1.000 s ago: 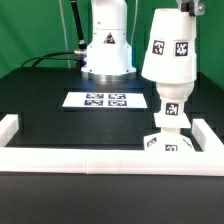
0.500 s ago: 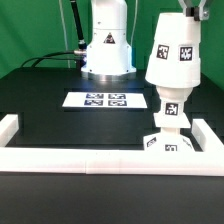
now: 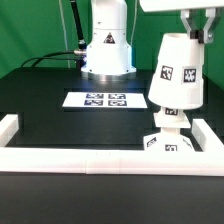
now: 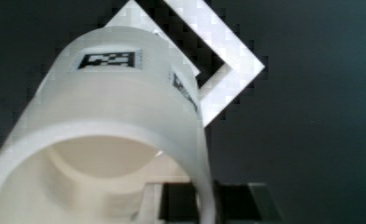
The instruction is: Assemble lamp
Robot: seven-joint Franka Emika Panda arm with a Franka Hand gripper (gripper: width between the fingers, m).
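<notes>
The white conical shade [image 3: 178, 70] with black tags hangs over the round bulb [image 3: 171, 119], covering its top. It is slightly tilted. The bulb stands on the small square base block [image 3: 168, 143] at the exterior view's right, by the rail corner. My gripper [image 3: 190, 30] comes down from above and is shut on the shade's wall. In the wrist view the shade [image 4: 127, 120] fills the left half of the picture. The gripper [image 4: 210, 198] pinches its rim between two dark fingers [image 4: 176, 200]. The bulb and most of the base are hidden there.
The marker board [image 3: 100, 100] lies mid-table in front of the robot's base [image 3: 107, 45]. A long white border rail [image 3: 90, 162] runs along the front, with short ends at both sides. Its corner shows in the wrist view [image 4: 215, 50].
The shade has come down in the gripper and shifted a little to the exterior view's right. It now covers the top of the bulb. The bulb and base have not moved.
</notes>
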